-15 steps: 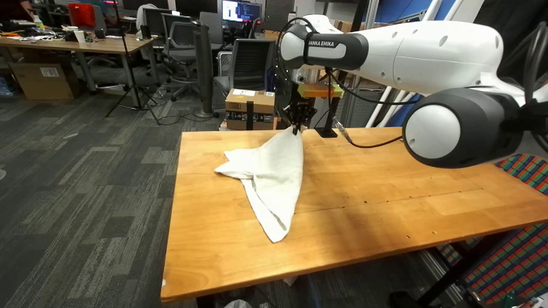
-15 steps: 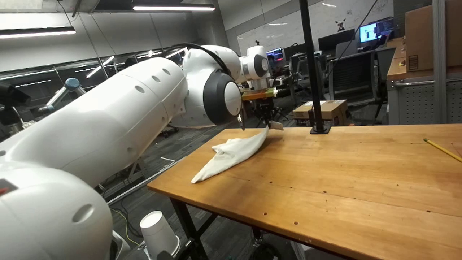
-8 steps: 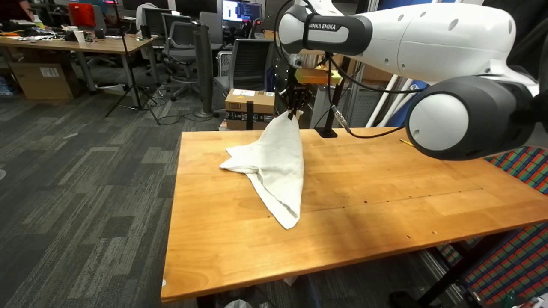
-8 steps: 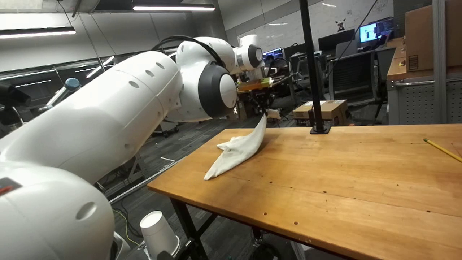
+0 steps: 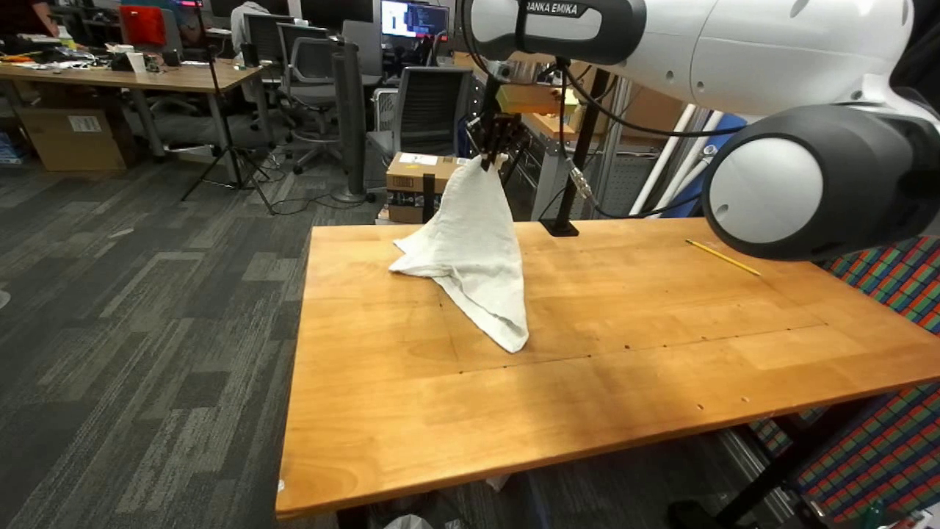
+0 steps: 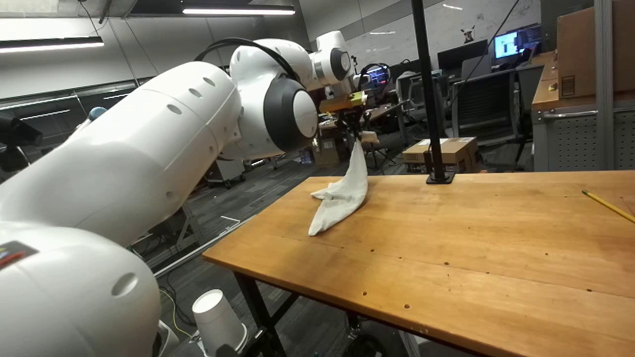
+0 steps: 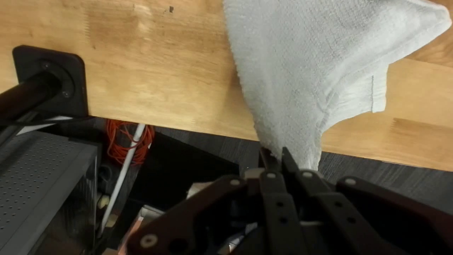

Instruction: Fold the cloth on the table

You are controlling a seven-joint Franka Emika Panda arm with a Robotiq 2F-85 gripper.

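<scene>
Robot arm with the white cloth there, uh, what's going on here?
A Franka Emika Panda arm is holding up one end of a white cloth, pinched in its gripper and raised above the level of the wooden table. The rest of the cloth drapes down onto the table. The job is to fold it, and no finished fold shows yet. A yellow pencil lies on the table, apart from the cloth.

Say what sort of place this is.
Most likely a robotics lab in a shared office space: a Franka Emika arm reaches over a wooden table, with office chairs and lit monitors in the background.
</scene>
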